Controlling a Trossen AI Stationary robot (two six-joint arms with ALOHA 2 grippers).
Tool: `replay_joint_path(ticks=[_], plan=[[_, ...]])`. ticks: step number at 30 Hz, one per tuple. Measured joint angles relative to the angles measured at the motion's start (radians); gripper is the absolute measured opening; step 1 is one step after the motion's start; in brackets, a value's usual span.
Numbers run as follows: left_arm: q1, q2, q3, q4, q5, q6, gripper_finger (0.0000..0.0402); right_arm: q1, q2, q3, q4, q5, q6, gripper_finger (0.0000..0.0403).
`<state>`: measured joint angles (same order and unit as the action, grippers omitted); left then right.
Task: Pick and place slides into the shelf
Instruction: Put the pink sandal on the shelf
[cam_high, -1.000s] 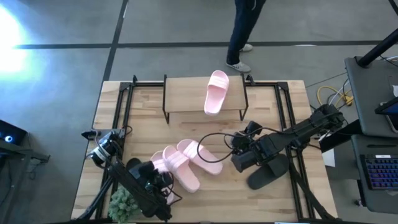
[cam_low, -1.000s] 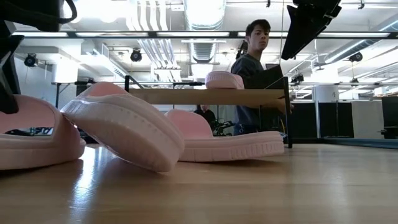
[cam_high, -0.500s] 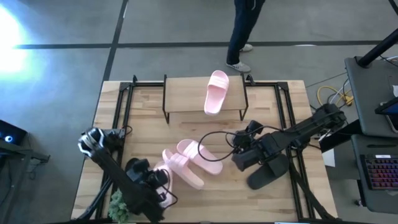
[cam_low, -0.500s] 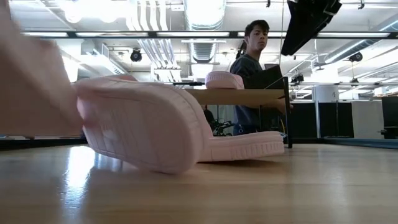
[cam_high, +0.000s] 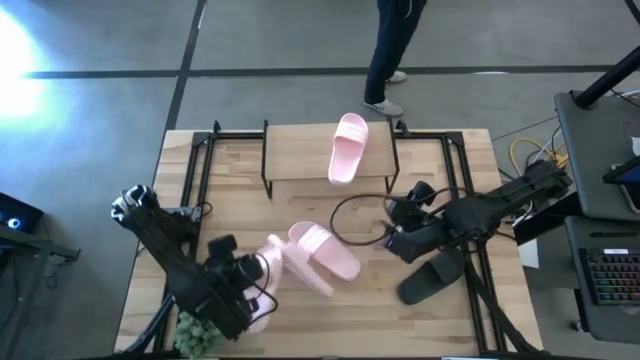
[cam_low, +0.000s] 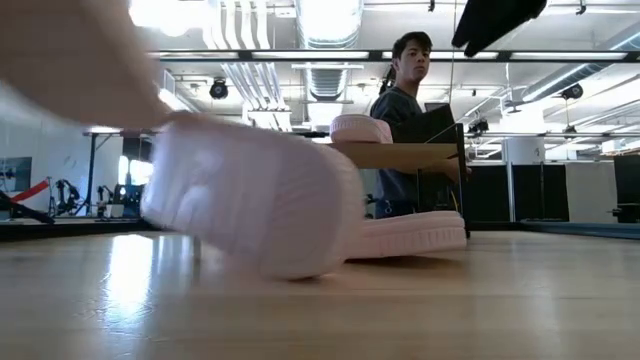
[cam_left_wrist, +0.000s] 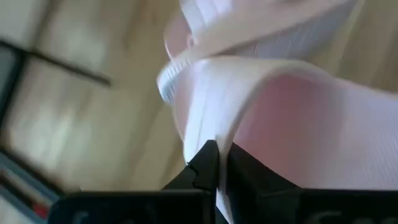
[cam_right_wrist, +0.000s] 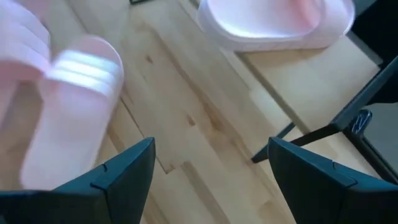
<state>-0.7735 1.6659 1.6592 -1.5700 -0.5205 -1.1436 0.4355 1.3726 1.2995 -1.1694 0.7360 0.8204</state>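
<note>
1. Grey concrete floor (cam_high: 280, 45) with dark seam lines around the wooden bench (cam_high: 420, 310).
2. Person (cam_low: 405, 90) standing behind the bench.
3. Ceiling ducts (cam_low: 330, 30), bright lights overhead.
4. Keyboard (cam_high: 612, 275) on a side desk.

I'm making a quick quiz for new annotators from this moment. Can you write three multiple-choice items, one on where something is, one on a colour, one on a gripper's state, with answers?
1. Where is the pink slide that is farthest from the arms?
A. On the shelf's top board
B. Under the shelf
C. Beside the plant

2. What colour is the slide on the table below the right arm?
A. Pale pink
B. Black
C. Green

3. What is the left gripper doing?
A. Open and holding nothing
B. Shut on a pink slide
C. Shut on the shelf's leg

Answers:
1 A: the high view shows it lying on the shelf, its heel end over the front edge.
2 B: it is dark against the wood.
3 B: the left wrist view shows the fingers pinched on the edge of a pink slide, while the right gripper is open.
</note>
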Motion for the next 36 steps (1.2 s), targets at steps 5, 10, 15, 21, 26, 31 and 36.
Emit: replay_joint_path(ticks=[5, 10, 15, 21, 26, 31, 36], plan=[[0.068, -0.054, 0.011, -0.001, -0.090, 0.115, 0.0000, -0.002, -0.086, 0.000, -0.003, 0.026, 0.013, 0.0302], [0.157, -0.057, 0.014, -0.002, -0.248, 0.271, 0.0000, -0.002, -0.143, 0.000, -0.013, 0.059, 0.017, 0.0301], [0.376, -0.051, 0.032, 0.016, -0.367, 0.505, 0.0000, -0.002, -0.168, 0.000, -0.060, 0.080, 0.019, 0.0302], [0.612, -0.079, 0.049, 0.158, -0.439, 0.795, 0.0000, -0.002, -0.175, 0.000, -0.099, 0.083, 0.062, 0.0302], [0.769, -0.083, 0.033, 0.441, -0.421, 1.143, 0.0000, -0.007, -0.174, 0.000, -0.107, 0.133, 0.074, 0.0302], [0.914, -0.049, 0.021, 0.664, -0.342, 1.395, 0.0000, -0.026, -0.175, 0.000, -0.123, 0.148, 0.133, 0.0302], [1.003, 0.002, 0.018, 0.705, -0.239, 1.515, 0.0000, -0.059, -0.175, 0.000, -0.179, 0.148, 0.199, 0.0302]])
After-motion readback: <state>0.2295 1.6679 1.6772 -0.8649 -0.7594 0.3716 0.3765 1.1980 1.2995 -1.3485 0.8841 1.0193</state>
